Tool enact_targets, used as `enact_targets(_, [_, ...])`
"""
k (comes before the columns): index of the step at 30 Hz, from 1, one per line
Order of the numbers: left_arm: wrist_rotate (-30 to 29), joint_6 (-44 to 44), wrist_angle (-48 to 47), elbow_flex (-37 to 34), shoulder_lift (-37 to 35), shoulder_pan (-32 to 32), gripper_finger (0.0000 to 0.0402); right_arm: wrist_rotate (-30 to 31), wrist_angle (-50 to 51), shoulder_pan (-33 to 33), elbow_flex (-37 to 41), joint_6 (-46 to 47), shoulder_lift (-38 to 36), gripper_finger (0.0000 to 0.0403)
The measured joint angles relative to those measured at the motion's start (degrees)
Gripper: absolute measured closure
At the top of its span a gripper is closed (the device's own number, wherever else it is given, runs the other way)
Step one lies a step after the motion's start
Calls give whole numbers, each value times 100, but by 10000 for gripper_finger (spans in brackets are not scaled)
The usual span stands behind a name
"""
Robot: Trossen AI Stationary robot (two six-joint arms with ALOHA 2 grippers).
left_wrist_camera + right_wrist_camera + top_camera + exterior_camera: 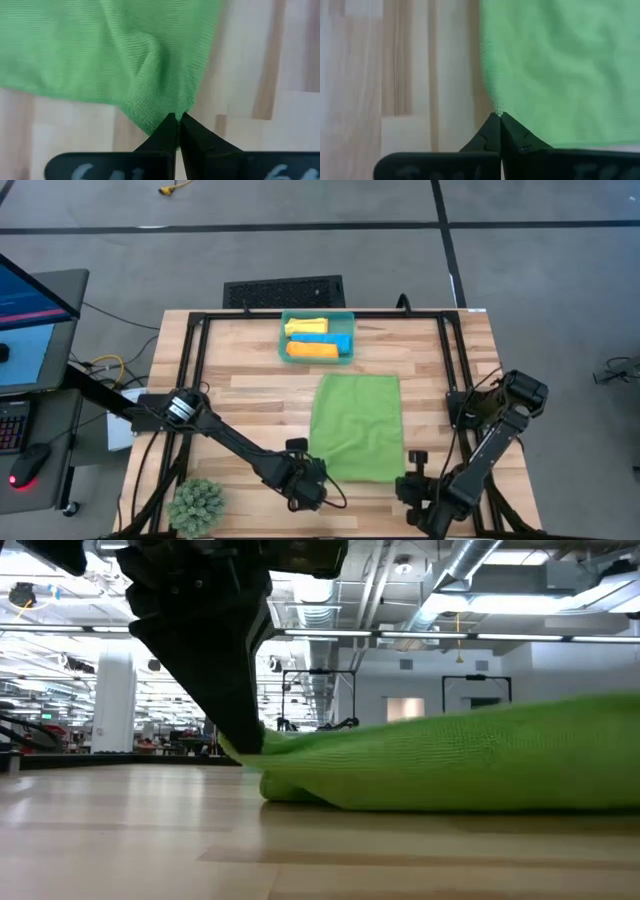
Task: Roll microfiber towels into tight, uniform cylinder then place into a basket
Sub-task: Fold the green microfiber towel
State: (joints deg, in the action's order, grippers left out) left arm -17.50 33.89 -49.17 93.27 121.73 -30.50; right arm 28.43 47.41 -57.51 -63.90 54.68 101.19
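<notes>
Subject under inspection: the green microfiber towel [356,426], lying spread flat on the wooden table [240,370], just on the arms' side of the teal basket [346,355]. The basket is already holding three rolled towels: a yellow roll [305,326], a blue roll [330,340] and an orange roll [312,351], packed side by side.

Handling judgement: the cloth is looking light, soft and entirely limp. It is wrinkling near its middle and bunching where it is being pinched, so it will not be holding any shape unaided. The ribbed pile appears grippy rather than slippery, and nothing about it is fragile. A roll will likely be loosening unless tension is being kept along the full edge. The two corners of the edge farthest from the basket are the sensible places to take hold, one per arm.

Left gripper [176,120]: fingers pressed together, pinching that edge's corner on its own side; the fabric is puckering into the fingertips, and the low view shows that corner raised slightly off the table.

Right gripper [498,117]: fingers closed at the opposite corner of the same edge, with only a small tuft showing between the tips. This bite looks thin and may be slipping under pull.

Markings: pale characters are showing on each gripper body in the wrist views, but they cannot be read. No brand or label is visible on towel or basket.
</notes>
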Motion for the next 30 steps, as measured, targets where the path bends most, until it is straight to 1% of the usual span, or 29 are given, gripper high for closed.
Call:
enact_targets(4, [-145, 12, -309, 1, -186, 13, 401, 425, 1191, 39, -705, 130, -11, 395])
enact_targets(8, [-403, -26, -518, 2, -534, 13, 401, 834, 2074, 80, -1285, 161, -20, 397])
enact_targets(13, [-946, -38, -882, 2, -1071, 14, 401, 1368, 3175, 155, -1792, 491, -26, 398])
enact_targets(17, [-1395, -47, -1116, 2, -1515, 104, 401, 1778, 4273, 291, -2092, 1063, -28, 398])
enact_targets(18, [-1516, -52, -1162, 2, -1619, 140, 401, 1857, 4307, 350, -2118, 1113, -37, 397])
enact_targets(21, [-1859, -283, -1172, 2, -1892, 283, 401, 2101, 4192, 530, -2140, 717, -224, 398])
enact_targets(23, [-1979, -427, -1175, 2, -2052, 387, 401, 2252, 4292, 713, -2212, 695, -290, 400])
enact_targets(26, [-2113, -602, -1181, 2, -2251, 553, 401, 2288, 4236, 877, -2197, 473, -328, 399])
enact_targets(30, [-2222, -839, -1178, 1, -2455, 702, 401, 2326, 4263, 1040, -2372, 120, -404, 399])
